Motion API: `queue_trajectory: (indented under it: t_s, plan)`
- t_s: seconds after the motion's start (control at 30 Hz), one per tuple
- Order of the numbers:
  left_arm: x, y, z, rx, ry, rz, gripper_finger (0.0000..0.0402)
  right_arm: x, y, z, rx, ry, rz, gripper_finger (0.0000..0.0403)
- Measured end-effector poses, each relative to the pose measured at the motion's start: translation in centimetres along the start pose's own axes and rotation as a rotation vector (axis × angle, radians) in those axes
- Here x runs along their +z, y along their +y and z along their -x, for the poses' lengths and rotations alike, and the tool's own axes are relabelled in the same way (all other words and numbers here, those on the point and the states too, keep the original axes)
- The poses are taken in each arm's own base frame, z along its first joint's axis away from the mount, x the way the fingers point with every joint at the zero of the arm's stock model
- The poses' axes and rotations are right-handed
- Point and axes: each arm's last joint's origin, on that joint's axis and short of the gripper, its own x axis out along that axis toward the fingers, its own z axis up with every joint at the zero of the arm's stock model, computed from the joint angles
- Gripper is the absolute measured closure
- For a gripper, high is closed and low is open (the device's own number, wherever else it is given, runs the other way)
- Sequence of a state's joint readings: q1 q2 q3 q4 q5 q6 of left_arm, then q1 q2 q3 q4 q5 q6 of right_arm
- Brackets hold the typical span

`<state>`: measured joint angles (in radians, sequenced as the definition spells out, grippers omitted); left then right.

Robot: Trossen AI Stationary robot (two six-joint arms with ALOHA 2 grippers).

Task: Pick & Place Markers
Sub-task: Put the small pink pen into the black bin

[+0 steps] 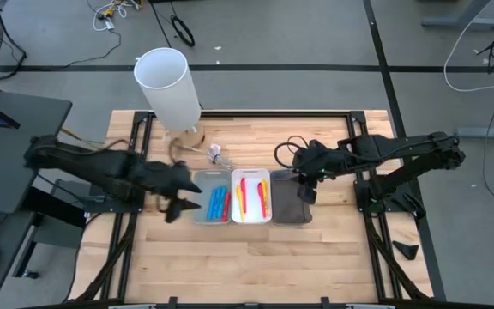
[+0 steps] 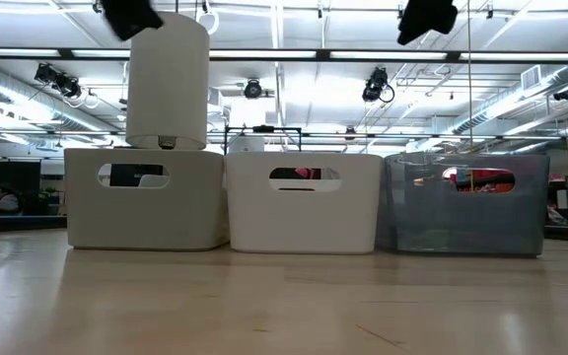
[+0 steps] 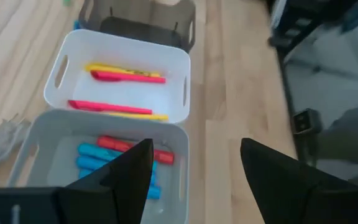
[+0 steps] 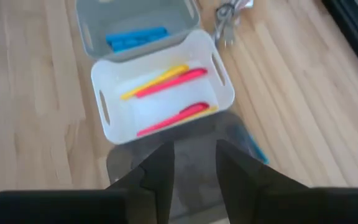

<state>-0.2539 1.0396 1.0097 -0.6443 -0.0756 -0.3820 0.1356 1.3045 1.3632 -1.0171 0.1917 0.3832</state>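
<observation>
Three trays are sitting side by side at the middle of the high view, end walls facing the low camera: a light grey tray [image 1: 210, 204] on the left, a white tray [image 1: 251, 196] in the centre, a dark grey tray [image 1: 290, 209] on the right, walls touching or nearly so.

Blue markers [image 1: 217, 204] are lying in the light grey tray, with a red marker [image 1: 226, 206] along their right side. In the left wrist view these show as blue markers [image 3: 95, 154] with the red one [image 3: 126, 147] beside them. Pink and yellow markers [image 1: 252, 196] are lying lengthwise in the white tray; the right wrist view shows them in two pairs [image 4: 165, 83].

Left gripper [image 1: 181, 203] is hovering just left of the light grey tray, jaws spread wide, nothing between them. Its fingers [image 3: 129, 171] are framing that tray's edge in the left wrist view.

Right gripper [image 1: 306, 190] is hanging over the dark grey tray's upper right. Its fingers [image 4: 160, 171] are standing partly apart, with no marker visible between them.

Tall white cylinder [image 1: 169, 87] is standing at the upper left of the wooden table [image 1: 256, 257]. A small clear scrap [image 1: 216, 154] is lying above the trays.
</observation>
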Motion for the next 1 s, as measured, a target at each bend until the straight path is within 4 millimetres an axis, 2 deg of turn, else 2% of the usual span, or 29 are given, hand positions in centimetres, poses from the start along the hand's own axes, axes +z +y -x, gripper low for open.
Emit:
queue_trajectory:
  t_s: [0.23,0.37,0.43,0.5,0.73,1.0]
  plan:
    - [-6.8,3.3,3.3,-0.059,-0.307,0.068,0.0154,0.8,-0.5,-0.2,0.000,-0.055,-0.028,0.0286]
    - [-10.0,4.9,4.3,0.043,-0.338,-0.036,0.0154,0.9,-0.8,-0.2,-0.008,-0.058,-0.036,0.0286]
    - [-11.2,5.4,4.8,0.046,-0.329,-0.019,0.0154,1.0,-1.0,-0.3,-0.013,-0.062,-0.042,0.0286]
    - [-11.9,5.7,5.0,0.030,-0.364,0.003,0.0154,1.2,-1.2,-0.3,-0.017,-0.070,-0.038,0.0286]
    - [-13.4,5.9,4.3,-0.045,-0.457,-0.273,0.0154,1.9,-2.3,-0.4,-0.037,-0.106,-0.021,0.0286]
    - [-14.9,6.5,2.3,-0.018,-0.549,-0.265,0.0154,2.4,-3.0,-0.6,-0.052,-0.138,-0.061,0.0286]
